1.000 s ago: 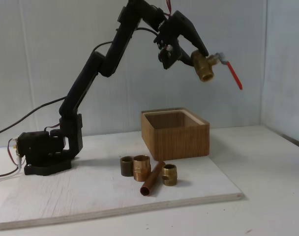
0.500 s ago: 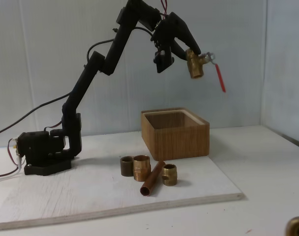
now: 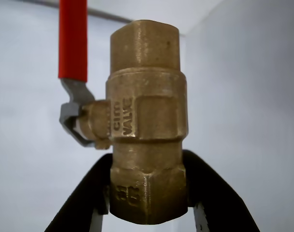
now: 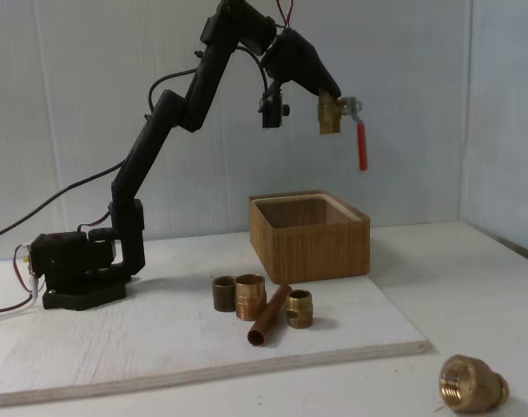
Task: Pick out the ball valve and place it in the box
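Wrist view: gripper clamped the valve by its lower end, red lever up-left. Fixed view, near to far: cap fitting on the table, sleeves and copper tube on the board, box directly beneath the raised gripper, valve held high, lever hanging.

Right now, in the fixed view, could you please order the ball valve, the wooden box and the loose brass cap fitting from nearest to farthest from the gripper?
1. The ball valve: clamped in the gripper, held high above the box.
2. The box: on the board, below the gripper.
3. The brass cap fitting: on the table at lower right, off the board.
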You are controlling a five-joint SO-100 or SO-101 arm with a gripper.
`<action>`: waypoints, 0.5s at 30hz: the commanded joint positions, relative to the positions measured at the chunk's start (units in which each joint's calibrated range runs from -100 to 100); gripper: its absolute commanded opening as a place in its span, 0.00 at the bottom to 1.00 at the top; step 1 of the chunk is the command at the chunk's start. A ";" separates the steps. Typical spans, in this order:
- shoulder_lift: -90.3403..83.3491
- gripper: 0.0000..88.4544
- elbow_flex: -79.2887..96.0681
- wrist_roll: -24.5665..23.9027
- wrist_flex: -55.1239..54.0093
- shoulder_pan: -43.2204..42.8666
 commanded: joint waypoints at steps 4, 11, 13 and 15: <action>-9.30 0.04 -4.28 -10.74 -1.21 -0.95; -12.52 0.04 -3.91 -20.99 -0.52 -1.91; -12.52 0.04 -3.91 -22.70 0.60 -1.83; -12.44 0.04 -3.82 -25.34 0.77 -1.83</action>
